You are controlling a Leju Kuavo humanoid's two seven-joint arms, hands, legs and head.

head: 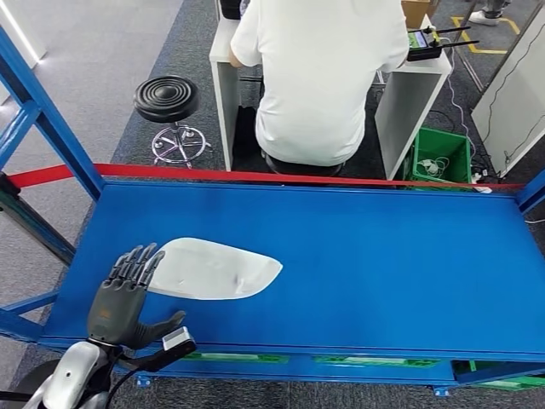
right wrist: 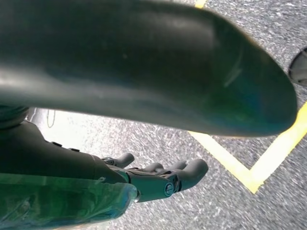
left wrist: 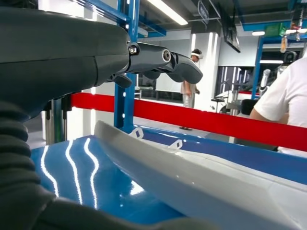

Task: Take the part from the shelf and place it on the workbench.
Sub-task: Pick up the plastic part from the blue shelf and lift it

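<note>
Head view | left robot hand [head: 129,294] lower left, fingers spread, empty, tips above part [head: 212,269] | part's long axis runs rightward across shelf [head: 386,264] | right robot hand [right wrist: 159,179] seemingly empty, hanging over floor.

A white, flat, teardrop-shaped part [head: 209,270] lies on the blue workbench [head: 386,273].

Light was bright and even on the blue workbench [head: 386,273], with only faint shadow beside the white part [head: 212,270]. From the left wrist, ceiling strip lights [left wrist: 164,10] threw wavy glare streaks across the bench near the part (whose close edge was soft). The right wrist picture was bright and mostly sharp.
</note>
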